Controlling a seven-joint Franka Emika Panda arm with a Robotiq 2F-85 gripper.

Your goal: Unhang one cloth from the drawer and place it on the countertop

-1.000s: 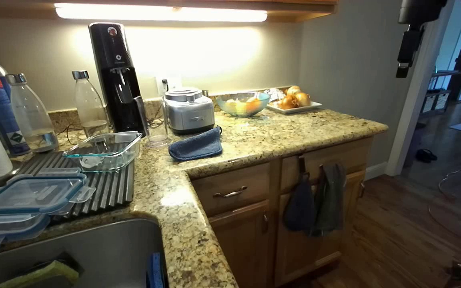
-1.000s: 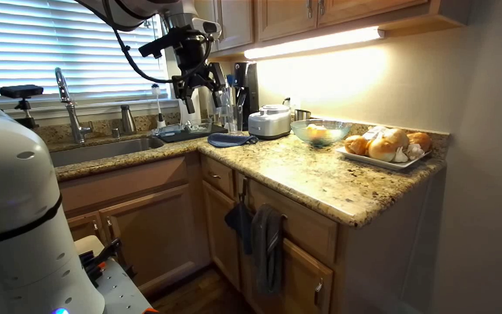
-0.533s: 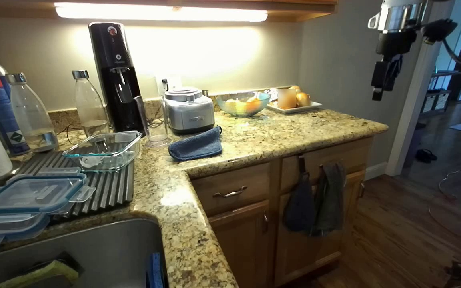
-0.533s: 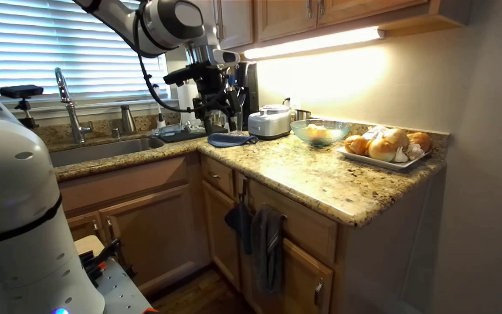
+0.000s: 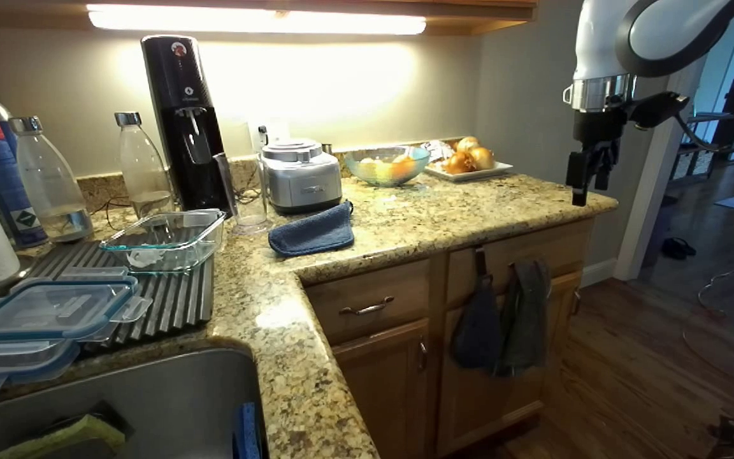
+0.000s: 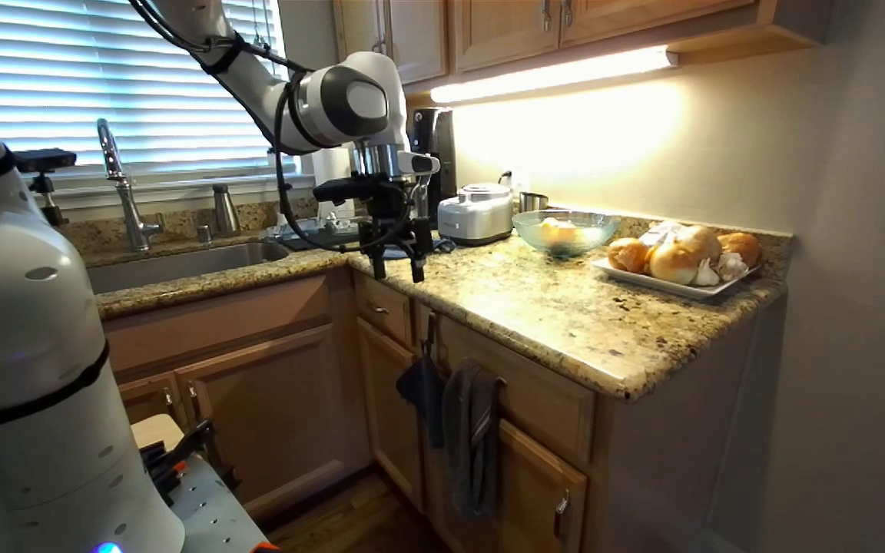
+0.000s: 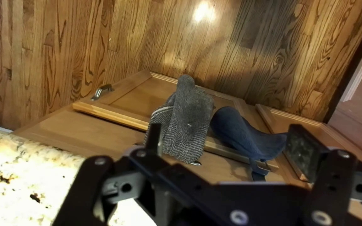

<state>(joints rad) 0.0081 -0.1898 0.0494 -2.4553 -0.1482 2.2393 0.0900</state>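
The dark slate-blue cloth (image 5: pixel 478 328) hangs by a strap from the drawer (image 5: pixel 496 261) in both exterior views (image 6: pixel 421 392). It also shows in the wrist view (image 7: pixel 240 133), with its strap at the drawer front (image 7: pixel 223 168). A greyer cloth (image 6: pixel 472 438) hangs beside it on the drawer handle and shows in the wrist view (image 7: pixel 189 122). My gripper (image 6: pixel 398 270) is open and empty, above the hanging cloths near the countertop's (image 6: pixel 535 307) front edge. In the wrist view the gripper's (image 7: pixel 228 141) jaws stand wide apart, with both cloths lying below and beyond them.
A folded blue towel (image 5: pixel 313 233) lies on the countertop, partly behind the gripper in an exterior view. A silver appliance (image 5: pixel 303 178), a glass bowl (image 6: pixel 565 230) and a plate of onions (image 6: pixel 692 290) stand along the back. The sink (image 5: pixel 169 389) is at the corner's other side.
The arm has come down from high up. In an exterior view, the gripper has moved down and right towards the counter's front edge. The cloths have not moved, and the gripper stays open.
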